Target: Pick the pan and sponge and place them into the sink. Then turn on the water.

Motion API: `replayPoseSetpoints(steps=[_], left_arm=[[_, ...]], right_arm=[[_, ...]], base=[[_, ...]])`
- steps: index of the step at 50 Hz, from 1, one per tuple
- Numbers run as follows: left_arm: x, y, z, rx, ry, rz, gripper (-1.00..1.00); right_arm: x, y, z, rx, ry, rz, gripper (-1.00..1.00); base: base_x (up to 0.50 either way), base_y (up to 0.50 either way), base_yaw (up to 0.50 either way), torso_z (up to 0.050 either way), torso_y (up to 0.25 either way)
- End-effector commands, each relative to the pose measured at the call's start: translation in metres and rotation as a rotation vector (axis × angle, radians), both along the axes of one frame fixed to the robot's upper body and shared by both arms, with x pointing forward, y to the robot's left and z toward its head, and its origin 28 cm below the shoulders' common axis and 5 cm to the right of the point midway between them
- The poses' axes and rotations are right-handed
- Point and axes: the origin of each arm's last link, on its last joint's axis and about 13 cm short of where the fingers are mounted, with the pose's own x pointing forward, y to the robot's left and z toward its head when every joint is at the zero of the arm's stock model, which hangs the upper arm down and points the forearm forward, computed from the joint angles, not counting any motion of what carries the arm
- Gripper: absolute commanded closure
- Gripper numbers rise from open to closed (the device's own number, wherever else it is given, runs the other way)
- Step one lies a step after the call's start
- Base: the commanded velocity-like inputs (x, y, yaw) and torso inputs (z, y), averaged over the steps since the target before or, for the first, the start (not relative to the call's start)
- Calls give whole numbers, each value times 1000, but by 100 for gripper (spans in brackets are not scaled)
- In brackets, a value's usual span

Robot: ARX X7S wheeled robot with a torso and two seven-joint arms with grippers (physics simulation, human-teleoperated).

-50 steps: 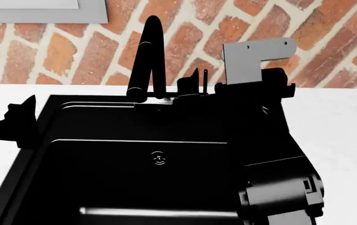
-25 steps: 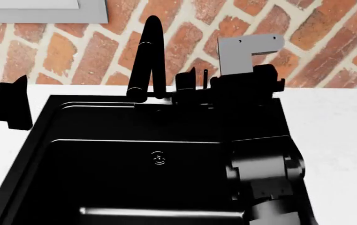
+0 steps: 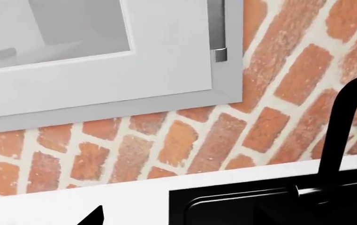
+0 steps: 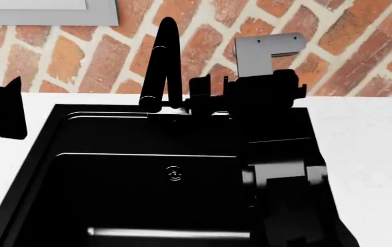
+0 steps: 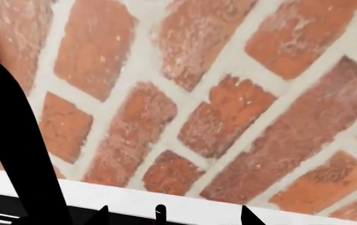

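The black sink (image 4: 58, 134) fills the head view, with its round metal drain (image 4: 173, 174) and tall black faucet (image 4: 163, 62). I cannot make out the pan or the sponge in the dark basin. No water falls from the spout. My right gripper (image 4: 213, 90) is behind the basin, right of the faucet, at a thin upright black lever (image 4: 225, 82). In the right wrist view the gripper (image 5: 173, 218) is open and the lever (image 5: 159, 212) stands between its fingertips (image 5: 103, 214). My left gripper (image 4: 3, 110) is open and empty, left of the sink over the counter; it also shows in the left wrist view (image 3: 178, 220).
A white counter (image 4: 368, 144) surrounds the sink. A brick wall (image 4: 360, 46) rises close behind the faucet. A grey window frame (image 3: 165, 70) hangs on the wall at the upper left. My right arm (image 4: 285, 195) lies over the sink's right side.
My right gripper has moved left, closer to the faucet, until the lever stands between its fingers. My left gripper has drawn away from the sink's left edge, to the left and up.
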Motion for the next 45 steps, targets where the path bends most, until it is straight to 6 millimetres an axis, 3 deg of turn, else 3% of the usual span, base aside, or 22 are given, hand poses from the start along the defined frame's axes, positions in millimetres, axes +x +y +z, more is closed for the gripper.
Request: replayPoseSetpoints(steps=[1,16,37,45], left_arm=[[2,-3,2,-3,-16,-7,-100],[1,0,2,33,-21,5,-100],[4,-4,4,10,-45,13,-100],[2,-2,2,16,-37,15,-100]], right_arm=[[0,3,0,4,14,15,-100],[0,4,1,3,14,12,-100],[4,3,25,15,-65,-20,-100],[5,2,24,12,-60,-21,-100]], base=[[0,0,0,0,0],[0,0,0,3,-52],[0,0,0,9,-97],[0,0,0,0,0]])
